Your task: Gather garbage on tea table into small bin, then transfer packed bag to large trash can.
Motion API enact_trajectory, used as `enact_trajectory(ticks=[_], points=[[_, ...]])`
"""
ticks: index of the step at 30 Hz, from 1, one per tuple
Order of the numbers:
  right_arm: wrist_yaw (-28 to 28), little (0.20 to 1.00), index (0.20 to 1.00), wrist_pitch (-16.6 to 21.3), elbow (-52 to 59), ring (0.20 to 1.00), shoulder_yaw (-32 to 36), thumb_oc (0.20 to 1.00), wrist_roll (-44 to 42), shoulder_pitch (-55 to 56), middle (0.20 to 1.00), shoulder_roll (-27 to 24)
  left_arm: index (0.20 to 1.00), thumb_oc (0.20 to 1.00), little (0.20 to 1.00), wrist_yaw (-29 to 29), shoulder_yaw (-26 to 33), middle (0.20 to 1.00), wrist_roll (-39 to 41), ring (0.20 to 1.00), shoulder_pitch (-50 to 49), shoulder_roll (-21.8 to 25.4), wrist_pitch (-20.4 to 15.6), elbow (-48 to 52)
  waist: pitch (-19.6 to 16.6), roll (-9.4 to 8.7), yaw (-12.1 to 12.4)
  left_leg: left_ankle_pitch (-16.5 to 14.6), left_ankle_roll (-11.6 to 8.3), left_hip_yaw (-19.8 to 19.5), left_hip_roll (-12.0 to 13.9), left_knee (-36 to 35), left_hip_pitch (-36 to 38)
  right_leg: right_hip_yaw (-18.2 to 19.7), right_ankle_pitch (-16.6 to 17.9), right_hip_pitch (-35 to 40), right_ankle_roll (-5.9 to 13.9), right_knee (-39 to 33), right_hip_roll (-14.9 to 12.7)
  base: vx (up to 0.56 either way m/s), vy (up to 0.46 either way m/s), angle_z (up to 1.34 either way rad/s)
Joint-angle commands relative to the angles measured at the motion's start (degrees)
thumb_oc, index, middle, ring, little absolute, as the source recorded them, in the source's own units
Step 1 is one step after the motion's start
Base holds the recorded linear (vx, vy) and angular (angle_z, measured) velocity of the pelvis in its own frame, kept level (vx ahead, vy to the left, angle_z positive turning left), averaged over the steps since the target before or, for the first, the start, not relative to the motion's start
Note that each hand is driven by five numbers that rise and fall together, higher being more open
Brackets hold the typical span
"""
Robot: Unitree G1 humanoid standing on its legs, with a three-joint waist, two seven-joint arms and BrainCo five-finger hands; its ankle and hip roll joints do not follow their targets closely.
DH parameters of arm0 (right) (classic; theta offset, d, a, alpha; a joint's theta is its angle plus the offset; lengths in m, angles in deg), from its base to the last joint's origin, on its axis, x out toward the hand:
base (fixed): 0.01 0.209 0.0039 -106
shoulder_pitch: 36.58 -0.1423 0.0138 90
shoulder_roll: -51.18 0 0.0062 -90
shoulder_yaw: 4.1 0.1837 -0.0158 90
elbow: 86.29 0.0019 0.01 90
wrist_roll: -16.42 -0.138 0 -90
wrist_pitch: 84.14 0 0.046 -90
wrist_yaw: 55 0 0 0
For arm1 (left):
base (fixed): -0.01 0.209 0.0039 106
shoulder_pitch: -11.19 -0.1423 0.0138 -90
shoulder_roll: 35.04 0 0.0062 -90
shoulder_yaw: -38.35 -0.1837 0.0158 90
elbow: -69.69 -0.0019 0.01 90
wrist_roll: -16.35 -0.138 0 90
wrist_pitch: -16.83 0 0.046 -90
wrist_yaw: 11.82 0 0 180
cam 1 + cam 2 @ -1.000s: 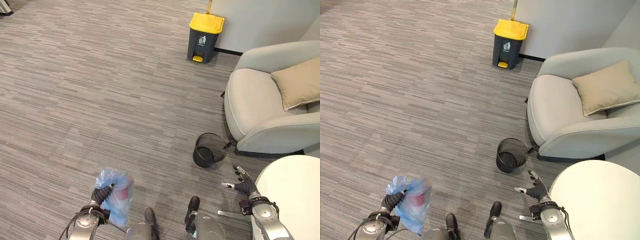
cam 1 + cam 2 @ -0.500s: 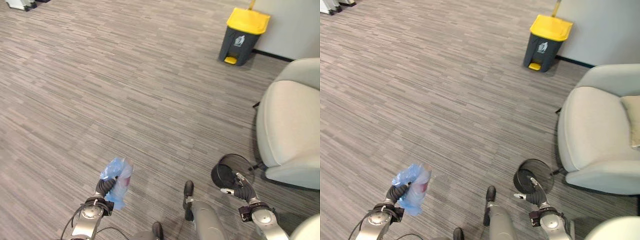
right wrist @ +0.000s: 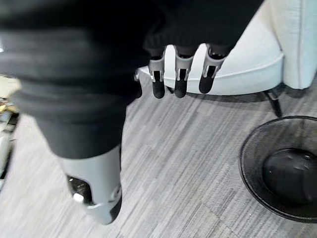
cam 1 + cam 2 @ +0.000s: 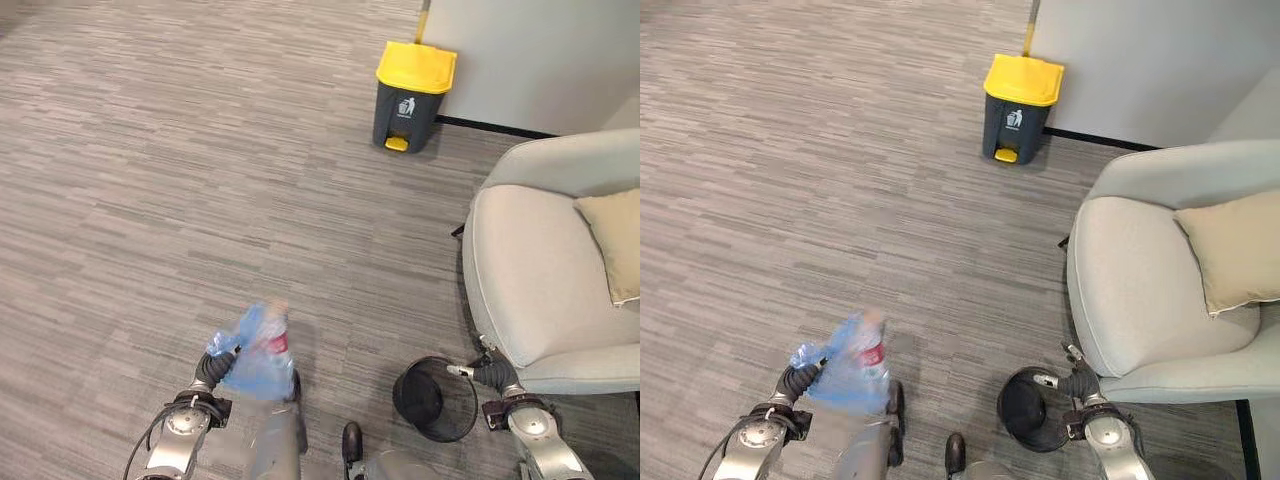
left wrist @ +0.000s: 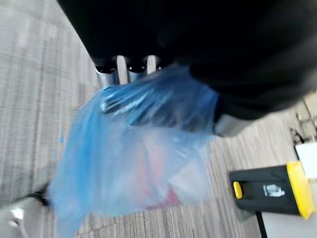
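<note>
Left hand clenched round the blue garbage bag's gathered neck, right hand loose-fingered, holding nothing.
Yellow-lidded trash can well ahead and rightward of the bag; bag hanging down.

Even, soft indoor light fills the room, with no glare on the grey carpet. Faint shadows sit under the armchair and beside the yellow-lidded trash can. The blue bag is smeared by motion blur, most strongly in the left wrist view. The head views bend slightly toward their edges.
</note>
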Motion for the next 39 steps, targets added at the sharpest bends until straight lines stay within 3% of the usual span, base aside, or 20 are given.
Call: enact_trajectory(ticks=[1,5,7,9,11,12,14,15,16,21,23,25,28,30,31,32,34,37,38,39], points=[[-0.2,1.0,1.0,1.6,1.6,1.0,1.5,1.0,0.0,-0.7,1.0,-0.5,0.2,0.2,0.2,0.2,1.4,0.2,2.0,0.2,-2.3,2.8,-2.9,5.2,-1.8,-0.79,3.1,2.3,1.29,2.1,0.4,4.2,4.0,0.0,-8.3,0.2,8.25,8.0,-4.0,0.56,0.233,-0.71],[0.4,1.0,1.0,1.4,2.0,1.0,1.1,1.0,0.7,-1.5,1.0,0.4,0.2,0.2,0.2,0.5,1.5,0.2,2.0,0.2,-2.4,3.3,-2.6,4.9,-2.5,-1.8,3.6,-0.4,3.37,2.8,-0.2,5.8,5.6,1.0,-6.6,-2.6,10.35,16.8,-6.4,0.35,0.159,-0.63],[0.4,1.0,1.0,1.4,2.3,1.0,0.0,1.0,1.2,-3.6,1.0,0.8,0.2,0.2,0.2,-0.1,1.4,0.2,2.4,0.2,-1.5,3.6,-2.6,4.6,-1.9,-2.09,3.6,-3.5,5.52,4.6,-0.7,6.4,8.2,0.8,-1.2,-7.9,12.24,26.5,-8.3,0.3,0.15,-0.46],[0.4,1.0,1.0,1.3,2.5,1.0,-0.9,1.0,1.3,-4.7,1.0,0.9,0.2,0.2,0.2,-0.4,1.1,0.2,3.1,0.2,-1.0,3.6,-2.6,4.7,-1.2,-1.57,3.4,-4.9,6.14,5.6,-0.6,5.2,11.4,-1.3,0.1,-12.8,12.48,29.6,-9.7,0.18,0.09,-0.17],[0.6,1.0,1.0,1.0,2.5,1.0,-1.0,1.0,1.2,-5.1,1.0,0.8,0.2,0.2,0.2,-0.6,1.0,0.2,3.4,0.2,-0.9,3.5,-2.7,4.6,-1.1,-0.97,3.2,-5.2,6.22,5.7,-0.3,4.0,12.7,-2.8,-0.1,-14.9,12.05,28.8,-9.9,0.24,0.08,-0.28],[0.7,1.0,1.0,0.9,2.6,1.0,-1.2,1.0,1.0,-5.7,1.0,0.5,0.2,0.2,0.2,-0.6,0.8,0.2,3.9,0.2,-0.9,3.5,-2.8,4.9,-0.3,0.09,2.3,-6.6,6.3,5.9,-0.3,2.7,15.7,-5.1,-1.1,-18.5,11.56,26.5,-10.2,0.41,0.095,-0.26],[0.7,1.0,1.0,0.7,2.7,1.0,-1.1,1.0,0.8,-6.0,1.0,0.2,0.2,0.2,0.2,-0.4,0.7,0.2,4.2,0.2,-0.8,3.4,-2.9,4.5,0.5,0.28,1.4,-9.0,5.99,5.5,-0.8,2.0,18.9,-7.1,-0.6,-21.8,11.88,22.8,-11.0,0.36,0.03,-0.25],[0.7,1.0,1.0,0.7,2.7,1.0,-1.1,1.0,0.8,-6.1,1.0,0.1,0.2,0.2,0.2,-0.4,0.7,0.2,4.2,0.2,-0.7,3.4,-2.9,4.5,0.7,0.33,1.3,-8.3,6.11,5.7,-0.7,2.0,18.7,-7.6,0.2,-21.7,11.53,22.3,-11.0,0.45,-0.039,-0.03],[0.6,1.0,1.0,0.7,2.7,1.0,-1.0,1.0,0.8,-5.8,1.0,0.0,0.2,0.2,0.2,-0.5,0.9,0.2,4.0,0.2,-0.2,3.4,-2.8,4.2,1.3,0.39,0.5,-10.6,5.56,5.1,-1.3,1.6,21.7,-9.1,1.6,-24.4,12.47,17.3,-11.8,0.3,-0.071,0.11],[0.9,1.0,1.0,0.4,2.7,1.0,-1.1,1.0,1.3,-5.6,1.0,0.1,0.2,0.2,0.2,-0.2,1.1,0.2,3.4,0.2,0.3,3.1,-2.9,4.1,1.6,0.27,-0.6,-12.8,4.35,4.7,-1.4,1.3,25.6,-13.6,5.4,-25.4,13.61,8.3,-13.0,0.3,-0.091,0.1],[1.0,1.0,1.0,0.5,2.9,1.0,-0.7,1.0,1.4,-4.5,1.0,0.1,0.2,0.2,0.2,0.0,0.9,0.2,3.0,0.2,0.3,3.0,-2.9,4.4,1.0,-0.14,-1.1,-14.8,3.6,3.8,-1.8,1.2,28.0,-12.9,6.3,-24.8,14.0,7.9,-13.1,0.51,-0.175,0.35],[1.1,1.0,1.0,0.7,2.7,1.0,-0.5,1.0,1.2,-3.8,1.0,-0.3,0.2,0.2,0.2,0.3,0.9,0.2,2.7,0.2,-0.3,2.7,-2.9,4.2,-0.3,0.17,-1.5,-15.8,2.17,3.5,-1.0,2.8,29.8,-12.6,6.8,-23.7,12.92,9.7,-13.3,0.46,-0.179,0.29],[1.1,1.0,1.0,0.6,2.6,1.0,0.0,1.0,1.0,-2.7,1.0,-1.0,0.2,0.2,0.2,0.8,0.8,0.2,2.9,0.2,-1.4,1.9,-2.7,4.6,-1.9,0.89,-2.1,-11.5,-0.43,3.8,3.2,12.3,27.7,-13.6,4.8,-20.8,10.55,10.3,-11.5,0.4,-0.244,0.67],[1.0,1.0,1.0,0.9,2.9,1.0,0.3,1.0,0.3,-2.0,1.0,-1.5,0.2,0.2,0.2,0.8,0.8,0.2,3.1,0.2,-1.6,1.8,-2.4,4.7,-2.3,1.04,-2.0,-5.9,-1.61,3.1,4.9,21.2,25.2,-13.6,2.6,-17.9,8.16,10.0,-9.3,0.43,-0.306,0.37],[0.8,1.0,1.0,0.6,2.7,1.0,0.5,1.0,0.1,-1.5,1.0,-1.8,0.2,0.2,0.2,0.6,0.6,0.2,3.3,0.2,-1.6,1.9,-2.1,4.8,-2.0,0.29,-1.8,-3.8,-0.93,3.5,6.5,27.3,21.3,-13.2,0.1,-15.9,6.32,10.2,-8.6,0.33,-0.252,-0.04],[0.8,1.0,1.0,0.6,2.7,1.0,0.5,1.0,0.1,-1.5,1.0,-1.8,0.2,0.2,0.2,0.6,0.6,0.2,3.3,0.2,-1.6,1.9,-2.1,4.8,-2.0,0.36,-1.8,-3.9,-0.96,3.4,6.6,27.5,21.1,-13.2,0.1,-15.9,6.29,10.2,-8.5,0.29,-0.193,-0.21],[0.5,1.0,1.0,0.4,2.7,1.0,0.6,1.0,-0.4,-1.5,1.0,-2.3,0.2,0.2,0.2,0.6,0.7,0.2,3.6,0.2,-1.4,1.9,-2.0,4.7,-1.3,-0.41,-0.9,-6.9,0.86,3.5,5.7,26.7,17.3,-12.2,-1.8,-13.5,6.02,10.1,-8.0,0.28,-0.112,-0.21],[0.0,1.0,1.0,0.5,2.0,1.0,1.2,1.0,-0.5,-1.7,1.0,-2.6,0.2,0.2,0.2,0.7,0.4,0.2,3.3,0.2,-1.3,1.9,-2.1,4.4,-0.3,-0.93,0.1,-9.8,1.9,5.0,4.5,21.0,11.9,-11.6,-3.6,-11.2,6.79,9.7,-8.2,0.32,-0.033,-0.19],[-0.3,1.0,1.0,0.5,1.7,1.0,1.2,1.0,-0.4,-1.9,1.0,-2.6,0.2,0.2,0.2,0.5,0.4,0.2,3.2,0.2,-1.4,2.1,-2.1,4.4,0.3,-0.78,1.3,-6.5,1.36,4.9,3.8,15.5,8.4,-10.6,-4.3,-9.6,6.9,9.5,-7.4,0.28,0.013,-0.27],[-0.3,1.0,1.0,0.5,1.7,1.0,1.2,1.0,-0.4,-1.9,1.0,-2.6,0.2,0.2,0.2,0.5,0.4,0.2,3.2,0.2,-1.4,2.1,-2.1,4.4,0.3,-0.79,1.3,-6.4,1.36,4.9,3.7,15.5,8.4,-10.6,-4.3,-9.6,6.91,9.5,-7.4,0.43,0.066,-0.21]])
